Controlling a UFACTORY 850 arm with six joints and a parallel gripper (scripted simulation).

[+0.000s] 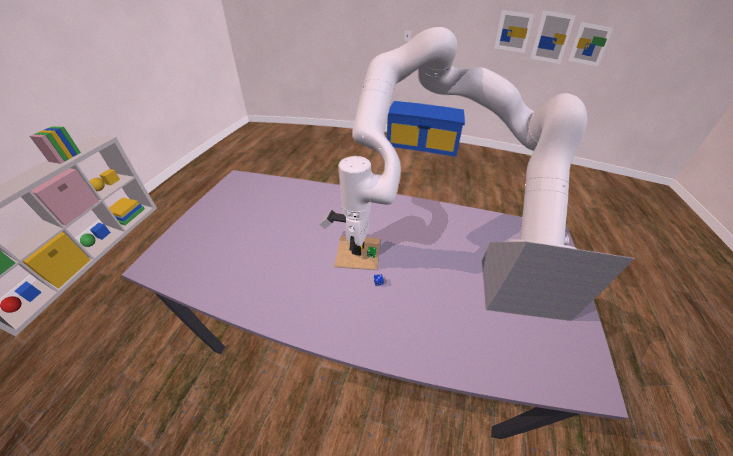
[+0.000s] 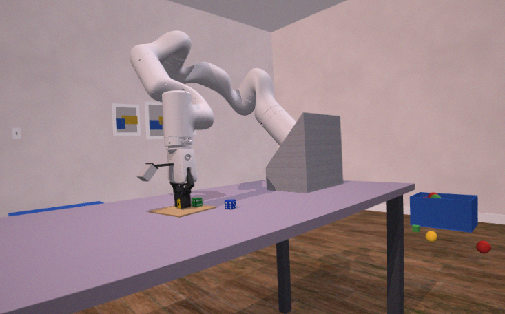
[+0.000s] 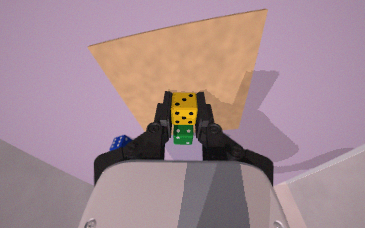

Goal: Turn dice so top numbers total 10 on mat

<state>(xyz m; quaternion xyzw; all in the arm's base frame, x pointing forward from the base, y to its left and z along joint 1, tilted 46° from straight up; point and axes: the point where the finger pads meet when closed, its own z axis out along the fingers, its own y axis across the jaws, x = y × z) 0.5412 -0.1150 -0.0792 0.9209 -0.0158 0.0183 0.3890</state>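
My gripper [image 1: 356,252] [image 2: 182,206] [image 3: 183,101] is shut on the yellow die [image 2: 178,203] [image 3: 184,118], low over the tan mat [image 1: 343,261] [image 2: 163,211] [image 3: 180,60]. In the wrist view the yellow die's upper face seems to show five pips, its camera-side face three. Any gap beneath it is too small to tell. The green die [image 1: 371,252] [image 2: 196,201] [image 3: 183,134] stands on the mat just beyond it, partly hidden in the wrist view; its top number is unclear. The blue die [image 1: 378,279] [image 2: 229,204] [image 3: 120,143] stands on the table, off the mat; its top number is unclear.
The purple table [image 1: 278,283] [image 2: 90,249] carries the arm's grey base block [image 1: 550,283] [image 2: 304,155] on the right in the top view. Shelves [image 1: 109,148] stand beyond the table's left end. A blue bin [image 2: 444,214] is on the floor.
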